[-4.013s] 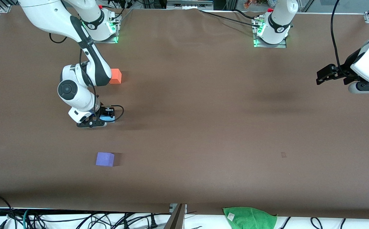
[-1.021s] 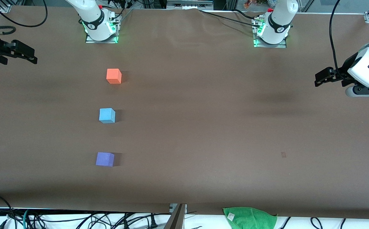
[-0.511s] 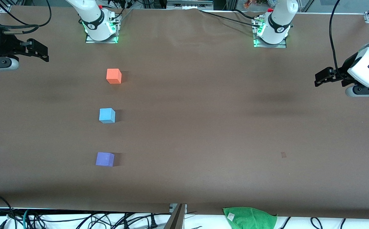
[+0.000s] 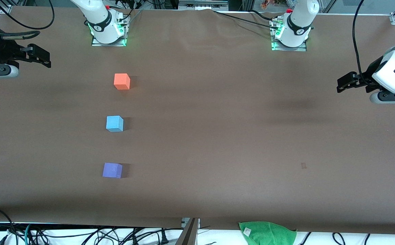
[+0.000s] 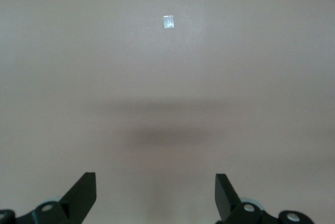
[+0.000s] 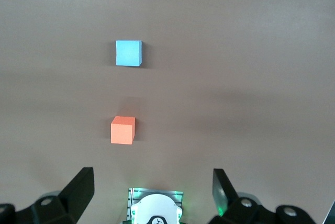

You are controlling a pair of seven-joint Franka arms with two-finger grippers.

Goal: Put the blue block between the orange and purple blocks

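- Blue block [image 4: 114, 123] resting on the bench [image 4: 218, 136], between orange block [image 4: 122, 81] and purple block [image 4: 112, 170], in one line, well apart.
- Right gripper [image 4: 42, 58] up over the bench's edge at its own end, jaws wide, empty.
- Left gripper [image 4: 341, 83] waiting over its end, jaws wide, empty.

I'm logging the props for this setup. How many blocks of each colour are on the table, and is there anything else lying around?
orange block: 1
blue block: 1
purple block: 1
green cloth, at the table edge nearest the front camera: 1
Total: 4
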